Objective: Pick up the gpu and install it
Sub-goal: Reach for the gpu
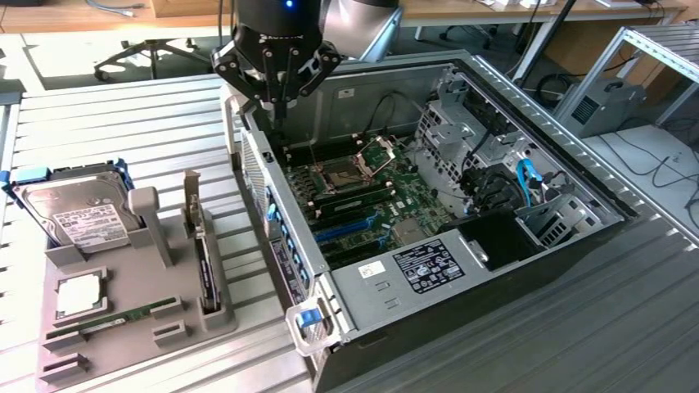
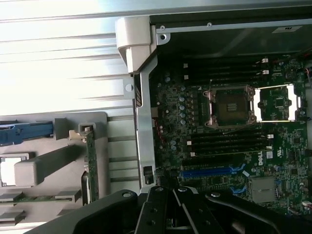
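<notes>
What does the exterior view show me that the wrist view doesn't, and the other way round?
Exterior view: the hard drive and its white-labelled face, the blue cable in the case, and the gripper, jaws shut and empty, hanging over the case's corner. Wrist view: nothing new, just a straight-down look at the motherboard. Both: the gpu standing on edge in the gray holder, untouched, and the CPU socket.
</notes>
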You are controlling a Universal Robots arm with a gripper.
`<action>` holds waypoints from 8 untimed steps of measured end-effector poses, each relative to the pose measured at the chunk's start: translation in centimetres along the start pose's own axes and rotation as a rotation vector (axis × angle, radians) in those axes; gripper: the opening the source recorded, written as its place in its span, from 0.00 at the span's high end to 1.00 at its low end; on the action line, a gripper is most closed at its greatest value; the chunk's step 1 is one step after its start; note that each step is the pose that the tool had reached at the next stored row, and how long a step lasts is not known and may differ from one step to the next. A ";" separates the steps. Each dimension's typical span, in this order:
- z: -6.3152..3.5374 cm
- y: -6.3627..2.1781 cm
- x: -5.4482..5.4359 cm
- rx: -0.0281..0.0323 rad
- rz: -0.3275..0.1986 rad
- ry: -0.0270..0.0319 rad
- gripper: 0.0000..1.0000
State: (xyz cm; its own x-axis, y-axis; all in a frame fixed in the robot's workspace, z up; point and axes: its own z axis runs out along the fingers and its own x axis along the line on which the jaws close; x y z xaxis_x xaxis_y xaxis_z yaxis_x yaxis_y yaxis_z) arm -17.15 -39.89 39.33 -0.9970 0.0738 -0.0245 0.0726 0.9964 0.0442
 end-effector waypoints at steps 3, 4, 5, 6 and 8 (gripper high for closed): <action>0.00 0.00 0.1 0.0000 0.000 0.0000 0.89; 0.00 -0.01 0.1 0.0000 0.000 0.0000 0.89; 0.00 -0.01 0.1 -0.0001 0.000 0.0000 0.89; 0.00 -0.01 0.1 0.0000 0.000 0.0000 0.89; 0.00 -0.01 0.2 0.0000 0.000 0.0000 0.89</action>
State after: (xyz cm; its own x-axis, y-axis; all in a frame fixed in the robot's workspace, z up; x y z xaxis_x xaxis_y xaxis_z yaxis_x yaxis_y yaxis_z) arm -17.32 -39.89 39.33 -0.9970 0.0738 -0.0245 0.0727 0.9964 0.0442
